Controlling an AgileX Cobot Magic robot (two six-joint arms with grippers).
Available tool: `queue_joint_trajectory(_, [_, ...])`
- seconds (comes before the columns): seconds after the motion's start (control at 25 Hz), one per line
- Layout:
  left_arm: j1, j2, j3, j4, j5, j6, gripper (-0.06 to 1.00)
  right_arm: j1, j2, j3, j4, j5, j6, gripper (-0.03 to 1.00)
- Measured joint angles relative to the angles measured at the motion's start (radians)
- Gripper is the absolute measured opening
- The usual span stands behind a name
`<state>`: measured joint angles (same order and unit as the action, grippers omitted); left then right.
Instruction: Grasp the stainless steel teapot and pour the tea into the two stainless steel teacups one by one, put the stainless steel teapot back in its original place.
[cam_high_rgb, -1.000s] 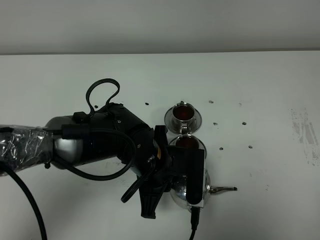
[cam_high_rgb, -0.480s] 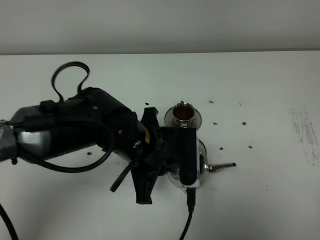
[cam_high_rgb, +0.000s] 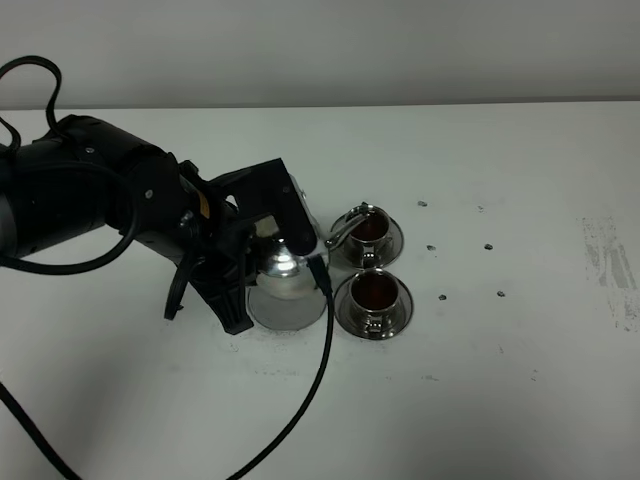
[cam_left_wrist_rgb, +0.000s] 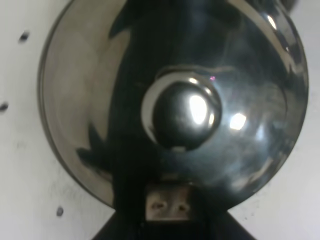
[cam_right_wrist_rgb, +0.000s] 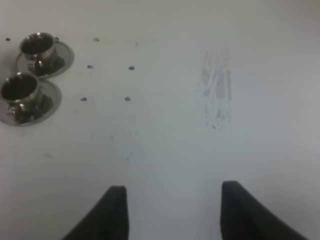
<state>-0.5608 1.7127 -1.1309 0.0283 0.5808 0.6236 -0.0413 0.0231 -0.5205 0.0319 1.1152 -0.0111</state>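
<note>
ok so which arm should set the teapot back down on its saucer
Left. Its gripper is already shut on the teapot, right over the saucer beside the two full teacups. The right gripper hangs open over bare table, away from the pot.

Shiny silver teapot (cam_high_rgb: 283, 272) and teacups (cam_high_rgb: 372, 292) holding reddish-brown tea, white table (cam_high_rgb: 520, 380) flecked with dark specks, black arm (cam_high_rgb: 100, 200)

One steel teapot (cam_high_rgb: 283, 270), two steel teacups (cam_high_rgb: 367, 229) (cam_high_rgb: 373, 293) (each on its own saucer (cam_high_rgb: 392, 243) (cam_high_rgb: 400, 318)).
</note>
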Motion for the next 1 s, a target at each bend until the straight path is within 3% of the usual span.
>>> queue_joint_trajectory(0.2, [0.021,0.045,0.0,-0.021,-0.002,-0.048,0.2,0.0,0.0,0.0,0.0,0.0,0.0,0.44])
queue_joint_trajectory(0.52, [0.025,0.113,-0.002,-0.028,-0.04,-0.266,0.2,0.0,0.0,0.0,0.0,0.0,0.0,0.44])
queue_joint_trajectory(1.0, [0.027,0.152,-0.003,-0.028,-0.054,-0.292,0.2,0.0,0.0,0.0,0.0,0.0,0.0,0.44])
